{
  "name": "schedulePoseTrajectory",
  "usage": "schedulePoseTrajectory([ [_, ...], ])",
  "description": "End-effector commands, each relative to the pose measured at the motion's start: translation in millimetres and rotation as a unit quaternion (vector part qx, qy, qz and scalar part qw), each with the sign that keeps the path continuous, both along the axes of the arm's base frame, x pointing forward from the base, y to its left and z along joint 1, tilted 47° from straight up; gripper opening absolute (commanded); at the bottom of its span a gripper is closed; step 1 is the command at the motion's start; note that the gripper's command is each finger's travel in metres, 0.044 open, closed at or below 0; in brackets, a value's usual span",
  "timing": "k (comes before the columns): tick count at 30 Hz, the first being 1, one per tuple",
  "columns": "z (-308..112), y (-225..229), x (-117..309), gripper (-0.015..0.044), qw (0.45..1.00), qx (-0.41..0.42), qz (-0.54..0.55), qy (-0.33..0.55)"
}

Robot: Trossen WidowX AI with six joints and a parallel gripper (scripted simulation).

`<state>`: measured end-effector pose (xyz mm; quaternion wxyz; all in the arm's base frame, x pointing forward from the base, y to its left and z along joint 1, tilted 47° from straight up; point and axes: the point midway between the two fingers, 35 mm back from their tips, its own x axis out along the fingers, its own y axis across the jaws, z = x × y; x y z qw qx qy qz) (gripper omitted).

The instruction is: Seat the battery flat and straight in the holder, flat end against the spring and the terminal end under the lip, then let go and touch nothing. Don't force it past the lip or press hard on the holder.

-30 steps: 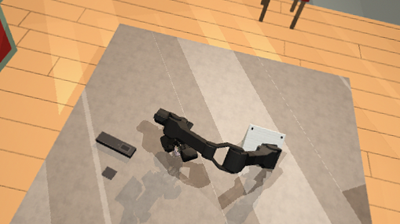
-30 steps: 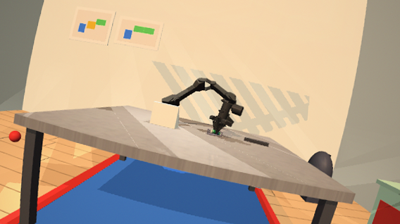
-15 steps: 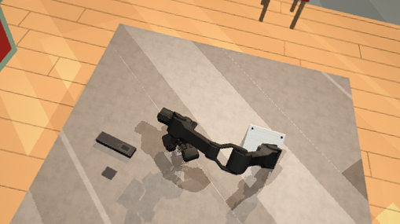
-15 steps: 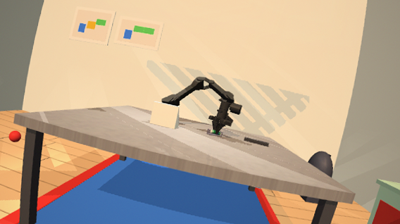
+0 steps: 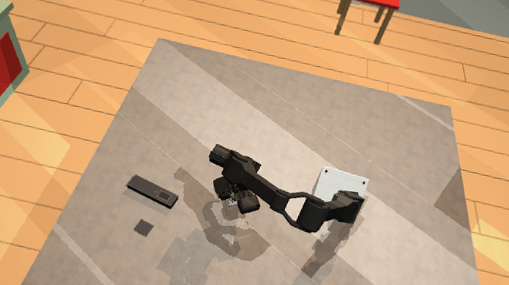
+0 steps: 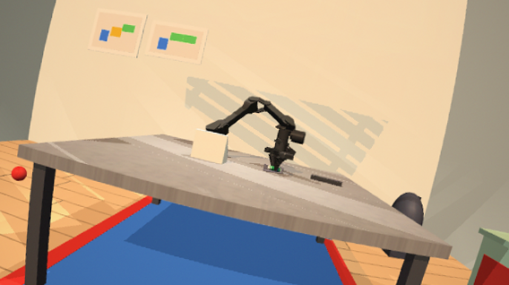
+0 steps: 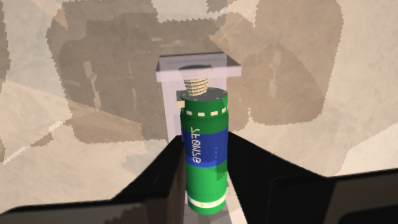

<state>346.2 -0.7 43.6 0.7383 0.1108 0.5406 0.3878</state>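
The green battery (image 7: 205, 150) (image 6: 272, 167) with a blue band lies lengthwise over the pale holder (image 7: 167, 100) in the wrist view. Its flat grey end faces the coiled spring (image 7: 196, 86) at the holder's far wall; the spring's near coils meet that end's edge in the picture. My gripper (image 7: 203, 141) (image 5: 232, 198) (image 6: 274, 165) is shut on the battery's middle, a finger on each side. The battery's near end shows above the holder's near part. The lip cannot be made out, and I cannot tell whether the battery lies fully down in the holder.
A dark oblong case (image 5: 152, 191) (image 6: 326, 180) and a small dark square (image 5: 144, 227) lie on the table (image 5: 390, 284) (image 6: 144, 175), to the left of the gripper in the top view. A white block (image 5: 336, 182) (image 6: 209, 147) stands beside the arm's base.
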Motion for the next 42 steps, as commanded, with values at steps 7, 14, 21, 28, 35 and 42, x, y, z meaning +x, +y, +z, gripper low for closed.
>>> schedulePoseTrajectory([
  [7,2,3,2,0.007,1.0,0.012,-0.012,-0.023],
  [14,0,2,-1,0.007,1.0,0.012,-0.014,-0.024],
  [21,-2,1,-5,0.007,0.999,0.013,-0.016,-0.027],
  [28,-4,1,-10,0.007,0.999,0.014,-0.019,-0.03],
  [35,-6,0,-14,0.007,0.999,0.015,-0.021,-0.031],
  [42,-6,0,-14,0.007,0.999,0.014,-0.022,-0.031],
])
